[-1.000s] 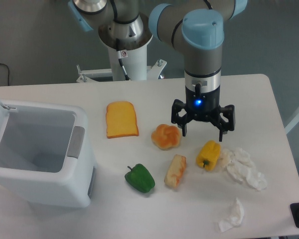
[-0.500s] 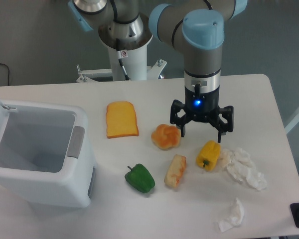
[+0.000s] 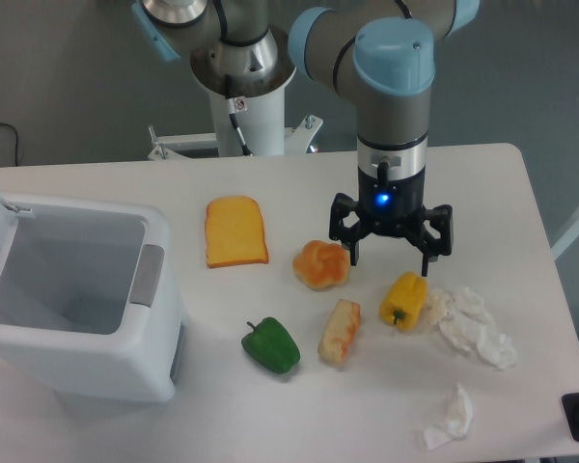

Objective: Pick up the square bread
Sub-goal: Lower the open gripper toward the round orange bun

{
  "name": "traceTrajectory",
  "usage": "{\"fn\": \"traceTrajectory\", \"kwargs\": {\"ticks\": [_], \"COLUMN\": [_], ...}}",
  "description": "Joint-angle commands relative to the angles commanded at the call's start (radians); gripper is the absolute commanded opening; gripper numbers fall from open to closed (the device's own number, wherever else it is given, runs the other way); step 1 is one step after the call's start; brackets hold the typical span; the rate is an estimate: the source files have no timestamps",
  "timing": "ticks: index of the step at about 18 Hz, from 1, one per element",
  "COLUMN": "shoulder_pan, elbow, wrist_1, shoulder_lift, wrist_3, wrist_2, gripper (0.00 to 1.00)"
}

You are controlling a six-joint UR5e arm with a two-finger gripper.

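Note:
The square bread (image 3: 340,331) is a small oblong chunk with pale cream faces and orange-red crust, lying on the white table between the green pepper and the yellow pepper. My gripper (image 3: 391,254) hangs above and behind it, a little to its right, with its black fingers spread open and nothing between them. It hovers over the gap between the round bun and the yellow pepper, apart from the bread.
A round orange bun (image 3: 321,264) lies just behind the bread, a yellow pepper (image 3: 404,300) to its right, a green pepper (image 3: 270,345) to its left. A flat toast slice (image 3: 235,231) sits further back. Crumpled tissues (image 3: 475,326) lie right. An open white bin (image 3: 72,294) stands left.
The gripper has shifted very slightly to the left over the last second. Everything on the table has stayed put.

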Motion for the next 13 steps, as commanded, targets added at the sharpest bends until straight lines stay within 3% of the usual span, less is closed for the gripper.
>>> {"fn": "traceTrajectory", "kwargs": {"ticks": [13], "shoulder_pan": [-0.002], "elbow": [-0.006], "wrist_1": [-0.003], "shoulder_lift": [-0.005], "wrist_3": [0.002], "wrist_2": [-0.008], "gripper": [1.00]}}
